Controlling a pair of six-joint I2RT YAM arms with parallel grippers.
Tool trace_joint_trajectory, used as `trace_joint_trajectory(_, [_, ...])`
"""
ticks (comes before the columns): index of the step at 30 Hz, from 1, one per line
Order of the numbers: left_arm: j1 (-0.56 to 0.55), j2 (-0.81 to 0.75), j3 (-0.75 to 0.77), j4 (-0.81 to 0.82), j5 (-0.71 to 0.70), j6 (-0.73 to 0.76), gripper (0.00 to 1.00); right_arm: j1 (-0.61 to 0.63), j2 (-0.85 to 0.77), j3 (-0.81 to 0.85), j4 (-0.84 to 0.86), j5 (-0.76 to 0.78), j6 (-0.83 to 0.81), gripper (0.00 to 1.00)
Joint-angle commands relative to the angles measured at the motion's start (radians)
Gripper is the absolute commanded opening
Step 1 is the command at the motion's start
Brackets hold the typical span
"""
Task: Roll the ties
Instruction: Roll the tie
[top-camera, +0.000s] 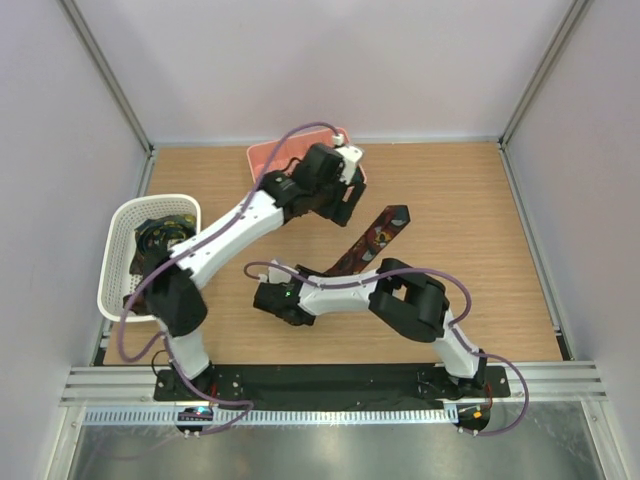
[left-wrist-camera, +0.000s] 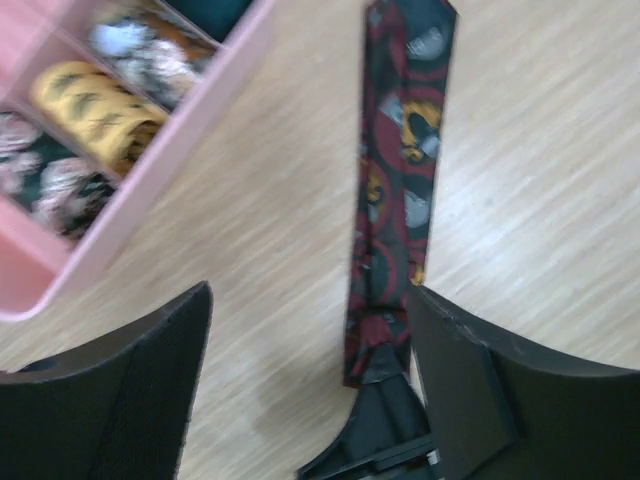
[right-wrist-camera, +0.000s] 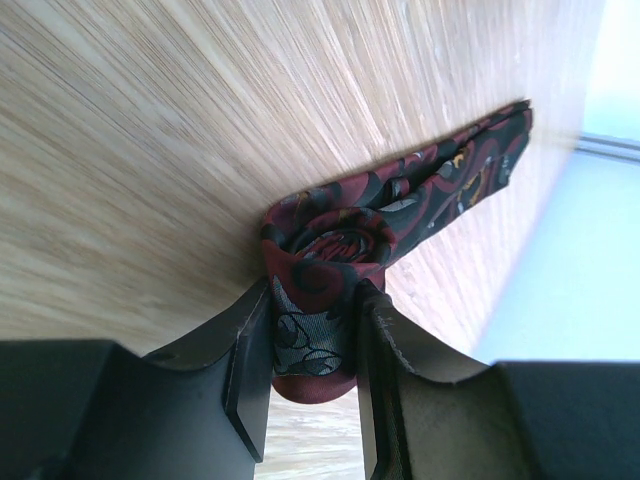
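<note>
A dark tie with red swirls lies flat on the wooden table, slanting from upper right to lower left, where it runs under my right arm. My right gripper is shut on the rolled end of this tie. The coil sits upright between the fingers, and the rest of the tie trails away across the table. My left gripper hovers open and empty beside the pink tray, above the flat part of the tie. Its wide-apart fingers show in the left wrist view. A dark part of my right arm covers the tie's near end there.
The pink divided tray stands at the back and holds several rolled ties, one of them yellow. A white mesh basket at the left edge holds more dark ties. Walls enclose the table on three sides.
</note>
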Motion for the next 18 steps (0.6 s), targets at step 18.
trace_joint_trajectory(18, [0.170,-0.770,-0.850,0.723,-0.454,-0.460,1.00,-0.230,-0.394,-0.382,0.428,-0.751,0.044,0.01])
